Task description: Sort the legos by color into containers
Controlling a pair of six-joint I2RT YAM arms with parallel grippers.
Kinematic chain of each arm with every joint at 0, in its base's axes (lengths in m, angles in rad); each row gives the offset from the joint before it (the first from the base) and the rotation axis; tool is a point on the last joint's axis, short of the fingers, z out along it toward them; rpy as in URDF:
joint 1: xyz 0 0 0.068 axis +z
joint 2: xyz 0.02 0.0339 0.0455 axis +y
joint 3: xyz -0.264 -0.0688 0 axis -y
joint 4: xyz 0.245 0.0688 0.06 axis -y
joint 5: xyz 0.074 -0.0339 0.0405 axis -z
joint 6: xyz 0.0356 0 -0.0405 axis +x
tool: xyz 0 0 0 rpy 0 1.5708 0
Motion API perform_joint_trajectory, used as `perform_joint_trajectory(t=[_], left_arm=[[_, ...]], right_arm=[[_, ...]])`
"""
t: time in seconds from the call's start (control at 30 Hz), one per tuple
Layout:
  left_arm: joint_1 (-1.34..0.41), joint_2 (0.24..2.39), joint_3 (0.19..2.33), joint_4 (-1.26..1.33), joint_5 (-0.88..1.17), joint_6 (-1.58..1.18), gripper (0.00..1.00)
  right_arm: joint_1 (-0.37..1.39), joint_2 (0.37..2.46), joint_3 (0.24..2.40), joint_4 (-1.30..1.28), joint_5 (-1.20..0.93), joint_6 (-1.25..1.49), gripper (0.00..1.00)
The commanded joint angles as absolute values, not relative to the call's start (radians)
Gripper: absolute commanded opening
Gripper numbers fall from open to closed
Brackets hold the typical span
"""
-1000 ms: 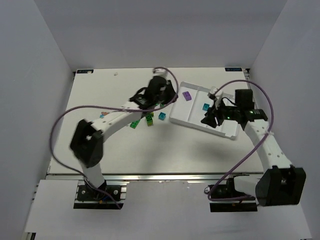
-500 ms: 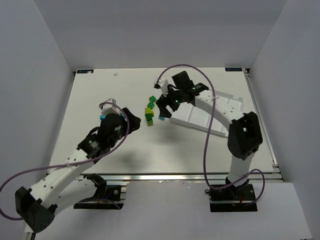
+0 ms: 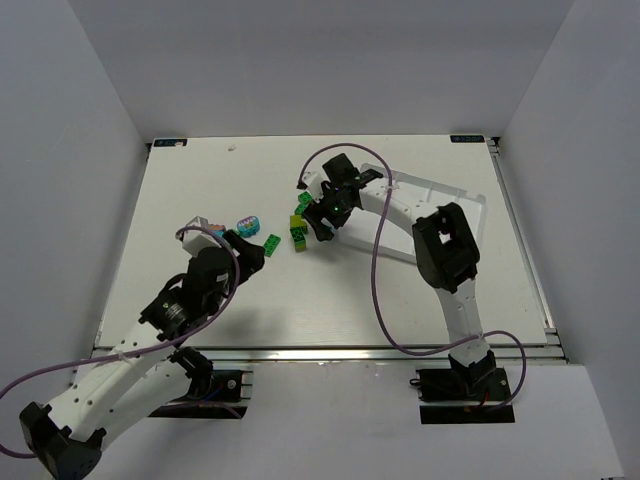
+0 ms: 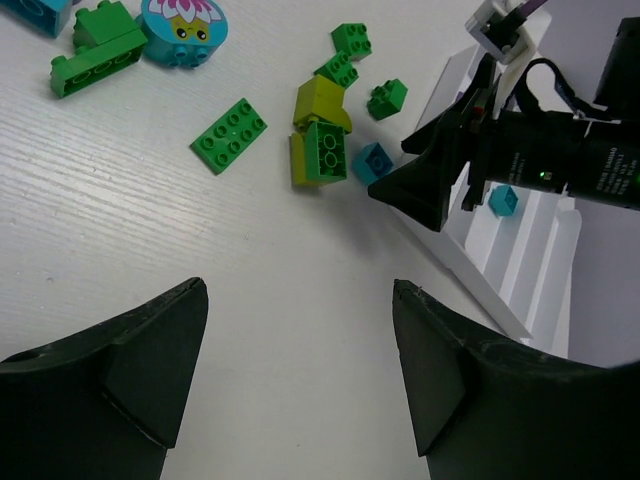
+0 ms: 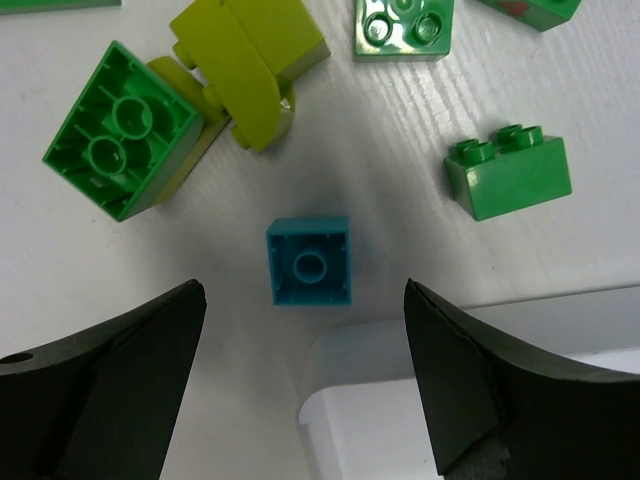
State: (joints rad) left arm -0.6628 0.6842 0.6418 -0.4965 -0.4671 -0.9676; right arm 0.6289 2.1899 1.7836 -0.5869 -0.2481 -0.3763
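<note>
Right elbow [image 3: 445, 245] has swung inward; right gripper [image 3: 322, 215] hovers spread and empty over the teal brick [image 5: 309, 261], upside down beside the tray [image 5: 470, 325] corner. We should descend straight, clearing its rim. Our left gripper [image 4: 298, 300] hangs released.

Teal brick [image 5: 310, 262] lies underside-up on the bench, just off the white tray [image 5: 400, 400] corner at its 6 o'clock. Upturned green brick [image 5: 120, 130] and yellow-green piece [image 5: 245, 60] touch each other at its 10–12 o'clock. Second teal brick [image 4: 503, 200] sits inside a tray compartment.
</note>
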Motion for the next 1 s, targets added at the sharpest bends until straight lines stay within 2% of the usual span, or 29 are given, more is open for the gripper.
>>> perform_joint_trajectory(t=[0.0,0.63,0.83,0.97], left_arm=[[-0.66,0.721,0.644,-0.485,-0.474,-0.966,0.84],[-0.66,0.752,0.643,-0.462,-0.465,-0.963,0.84],[-0.66,0.753,0.647,-0.463,-0.465,-0.962,0.84],[-0.66,0.747,0.643,-0.46,-0.465,-0.962,0.84]], right_arm=[[0.634,2.206,1.848,-0.575,-0.229,-0.399,0.84],[0.635,2.264,1.848,-0.584,-0.259,-0.474,0.56],[0.635,2.263,1.85,-0.594,-0.27,-0.497,0.42],[0.634,2.243,1.87,-0.607,-0.293,-0.505,0.22]])
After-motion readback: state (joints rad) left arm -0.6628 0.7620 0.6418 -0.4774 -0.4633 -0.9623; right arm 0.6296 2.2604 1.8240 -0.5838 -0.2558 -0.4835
